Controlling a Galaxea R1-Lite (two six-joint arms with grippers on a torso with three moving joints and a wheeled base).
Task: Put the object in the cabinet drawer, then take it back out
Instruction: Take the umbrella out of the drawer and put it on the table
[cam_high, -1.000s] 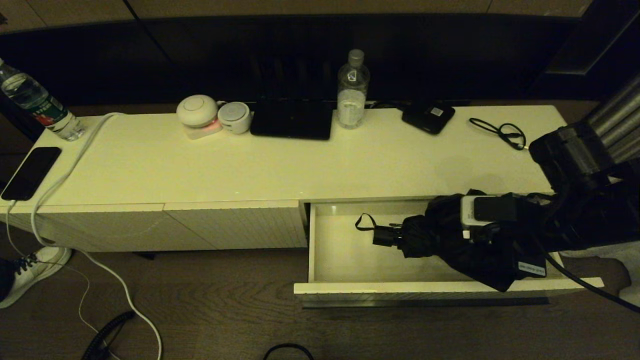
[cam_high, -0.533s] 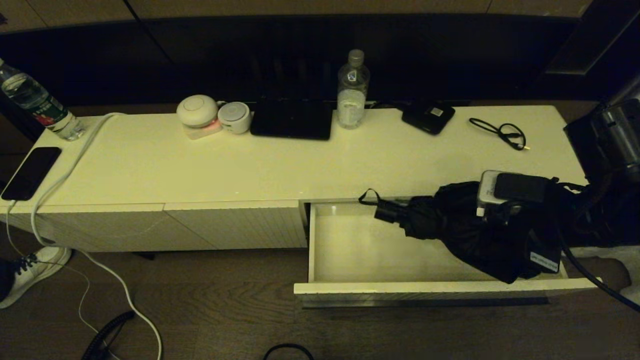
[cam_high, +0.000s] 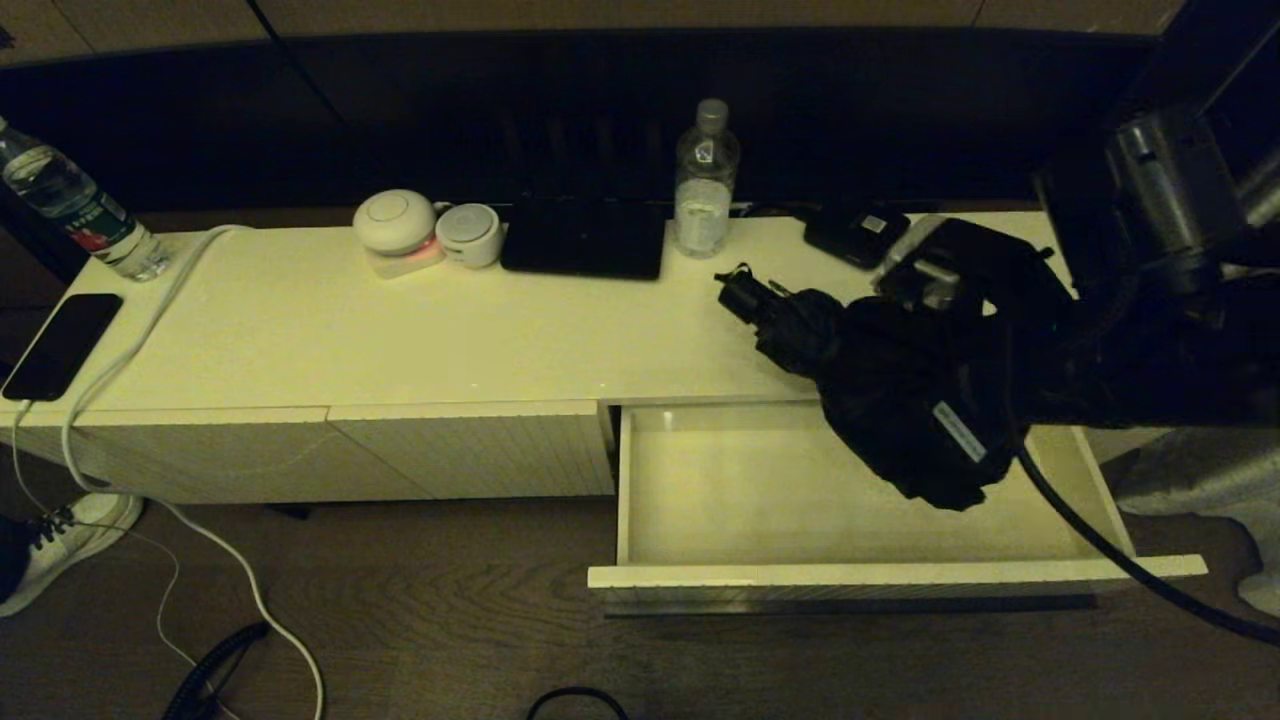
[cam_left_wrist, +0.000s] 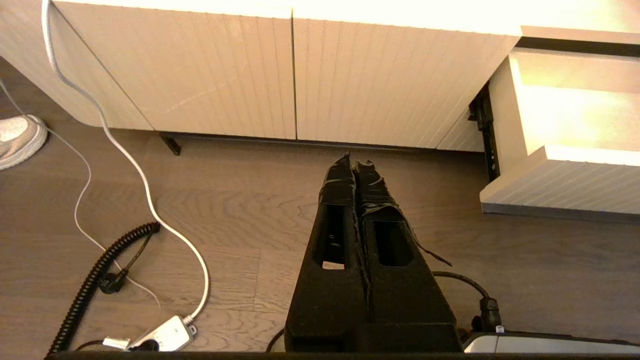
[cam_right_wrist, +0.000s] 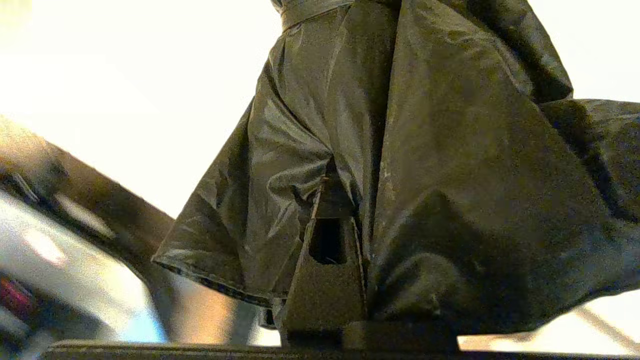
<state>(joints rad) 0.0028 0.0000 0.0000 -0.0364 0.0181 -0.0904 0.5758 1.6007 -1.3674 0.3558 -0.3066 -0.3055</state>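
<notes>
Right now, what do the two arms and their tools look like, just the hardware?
The left tool has two long matte black fingers wrapped in black tape at the tips, each with a rectangular cutout. The right tool shows the same black cutout finger. The right arm is black with a silver-grey cylindrical section, a pale block on the wrist and a black cable trailing down.

Matte black left gripper (cam_left_wrist: 354, 165) with slotted, tape-wrapped fingers; the black right arm (cam_high: 1150, 350) carries a silver cylindrical joint and trailing black cable.

Umbrella (cam_high: 890, 390) lifted out of drawer (cam_high: 760, 575), right claw (cam_high: 935, 330) raised over cabinet top (cam_high: 500, 330)
</notes>
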